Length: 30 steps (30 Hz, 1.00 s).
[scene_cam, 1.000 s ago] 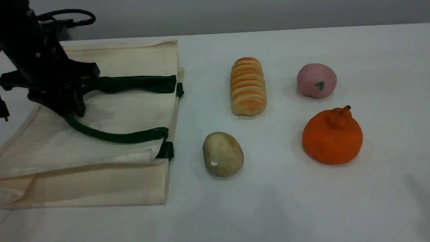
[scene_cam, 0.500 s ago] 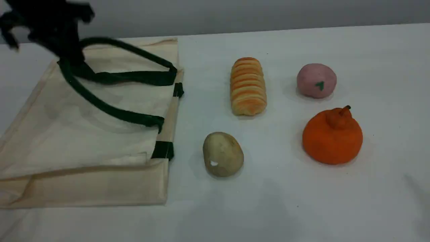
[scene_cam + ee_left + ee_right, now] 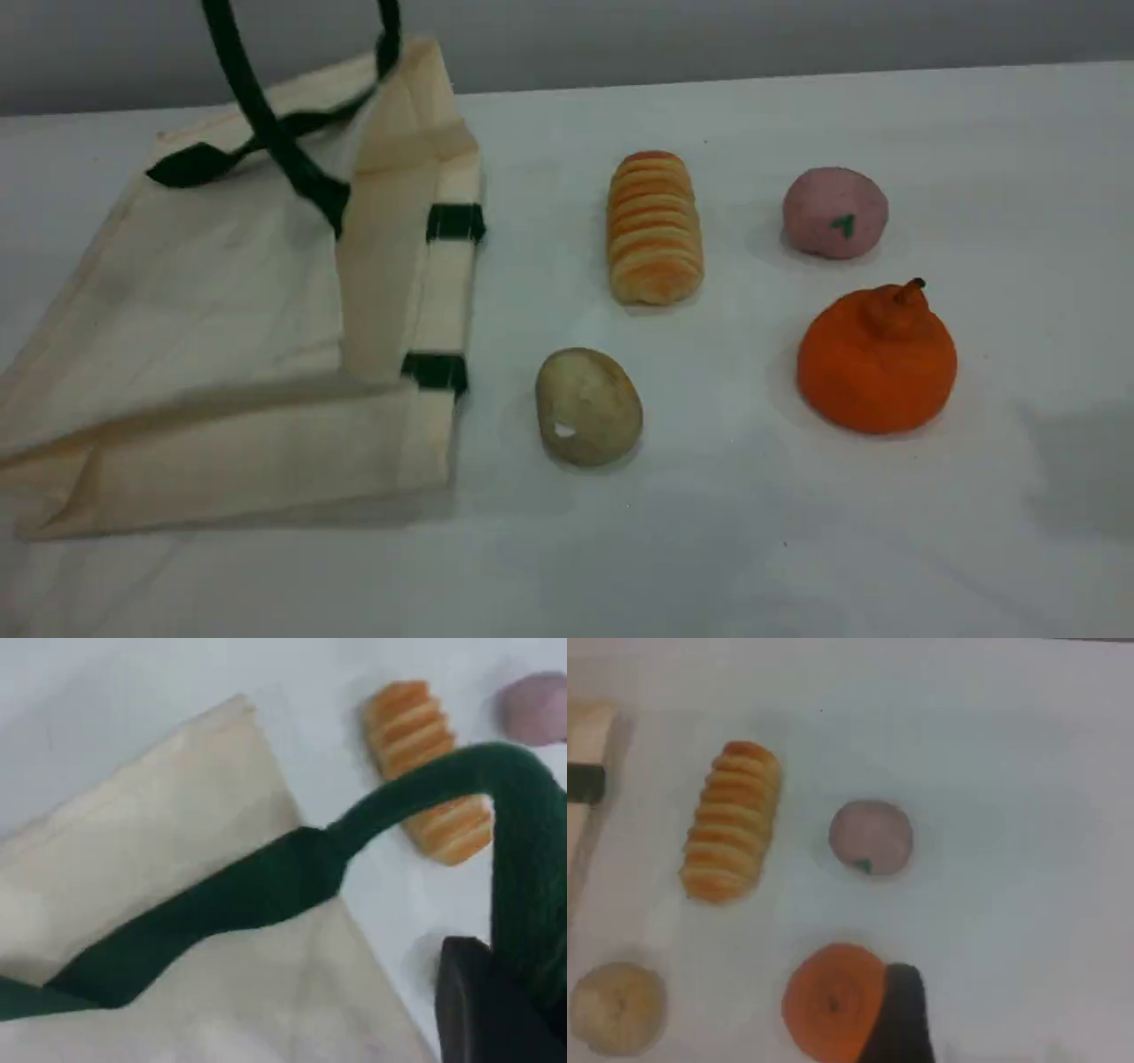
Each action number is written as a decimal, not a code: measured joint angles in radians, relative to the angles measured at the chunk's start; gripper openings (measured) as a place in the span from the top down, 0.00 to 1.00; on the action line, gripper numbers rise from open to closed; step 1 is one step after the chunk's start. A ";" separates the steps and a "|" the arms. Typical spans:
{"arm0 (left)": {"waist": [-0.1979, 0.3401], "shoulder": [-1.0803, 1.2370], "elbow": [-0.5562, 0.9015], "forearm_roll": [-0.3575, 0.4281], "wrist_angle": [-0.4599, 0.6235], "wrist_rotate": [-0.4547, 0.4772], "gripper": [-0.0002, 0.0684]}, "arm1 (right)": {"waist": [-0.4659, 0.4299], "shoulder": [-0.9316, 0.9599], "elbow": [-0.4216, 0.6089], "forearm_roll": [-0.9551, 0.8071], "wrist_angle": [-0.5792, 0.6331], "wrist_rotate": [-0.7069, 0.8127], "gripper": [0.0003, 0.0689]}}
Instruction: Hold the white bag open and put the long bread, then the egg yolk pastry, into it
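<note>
The white bag [image 3: 221, 337] lies at the table's left with its mouth toward the foods. Its upper side is pulled up by a dark green handle [image 3: 257, 115] that runs out of the scene view's top edge. In the left wrist view my left gripper [image 3: 496, 992] is shut on that handle [image 3: 266, 886], high above the bag's cloth [image 3: 133, 868]. The long bread [image 3: 654, 227] lies right of the bag's mouth, and the egg yolk pastry [image 3: 588, 406] sits in front of it. My right gripper [image 3: 899, 1014] hovers open over the foods, holding nothing, toward the pink ball and the orange item.
A pink ball with a green mark [image 3: 834, 213] sits at the back right, and a round orange tangerine-shaped item [image 3: 877, 359] in front of it. In the right wrist view my fingertip shows just beside the orange item [image 3: 833, 1001]. The second handle [image 3: 195, 164] lies on the bag.
My left gripper has risen out of the scene view's top with the green handle. The bag's upper side has lifted and its mouth has opened. The foods have not moved.
</note>
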 joint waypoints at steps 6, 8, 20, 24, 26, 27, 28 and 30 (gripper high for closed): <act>0.000 -0.081 0.000 0.004 -0.001 0.019 0.89 | 0.000 0.096 0.000 0.006 -0.064 -0.050 0.19; 0.000 -0.103 0.000 0.004 -0.001 0.019 0.89 | 0.000 0.128 0.000 0.006 -0.088 -0.050 0.19; 0.000 -0.147 0.000 0.047 -0.005 0.015 0.89 | 0.002 0.357 -0.071 0.220 -0.132 -0.159 0.19; 0.000 -0.152 0.000 0.115 -0.005 0.011 0.89 | 0.056 0.438 -0.094 0.338 -0.185 -0.263 0.19; 0.000 -0.152 0.000 0.127 -0.005 0.011 0.89 | 0.097 0.482 -0.103 0.386 -0.214 -0.303 0.19; 0.000 -0.152 0.000 0.129 -0.005 0.011 0.89 | 0.115 0.510 -0.109 0.402 -0.229 -0.314 0.19; 0.000 -0.152 0.000 0.129 -0.005 0.011 0.89 | 0.137 0.539 -0.119 0.410 -0.243 -0.317 0.19; 0.000 -0.152 0.000 0.129 -0.005 0.011 0.89 | 0.173 0.596 -0.142 0.410 -0.258 -0.317 0.19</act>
